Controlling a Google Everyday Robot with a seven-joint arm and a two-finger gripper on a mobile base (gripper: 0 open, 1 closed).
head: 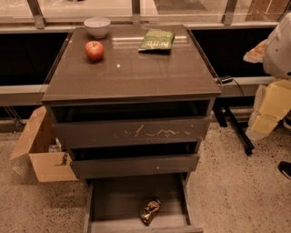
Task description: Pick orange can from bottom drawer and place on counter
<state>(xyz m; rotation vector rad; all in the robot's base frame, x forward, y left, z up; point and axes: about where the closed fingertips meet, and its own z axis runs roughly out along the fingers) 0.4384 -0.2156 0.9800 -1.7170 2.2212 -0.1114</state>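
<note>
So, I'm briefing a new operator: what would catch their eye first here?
The bottom drawer stands pulled open, with a crumpled gold-orange can lying on its floor near the front. On the glossy counter, a red apple, a white bowl and a green bag sit toward the back. The claw is in view at the right edge.

It looks like an office or lab hall, not a home. Behind the drawer cabinet [132, 164] with its glossy worktop [136, 75] runs a metal-framed glass wall [82, 8]. Left of it stands an open cardboard box [43, 157], and under it is a speckled stone floor [236, 191]. The tool is at the right edge of the view.
</note>
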